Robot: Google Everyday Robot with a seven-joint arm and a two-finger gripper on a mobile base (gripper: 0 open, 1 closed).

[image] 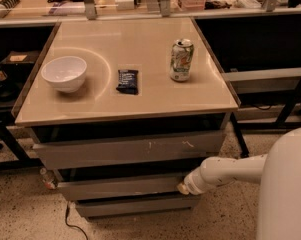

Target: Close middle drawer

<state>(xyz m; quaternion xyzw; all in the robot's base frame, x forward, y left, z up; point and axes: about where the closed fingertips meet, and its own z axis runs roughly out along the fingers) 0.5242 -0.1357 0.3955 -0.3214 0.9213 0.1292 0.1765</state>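
The middle drawer is the plain grey front second from the top of the cabinet. It stands only slightly proud of the lowest front and set back from the scratched top front, with a dark gap above it. My gripper is at the end of the white arm, pressed against the right end of the middle drawer front.
On the tan cabinet top stand a white bowl, a dark snack packet and a soda can. A cable lies on the speckled floor at lower left. Cluttered shelves run behind, dark table frames on both sides.
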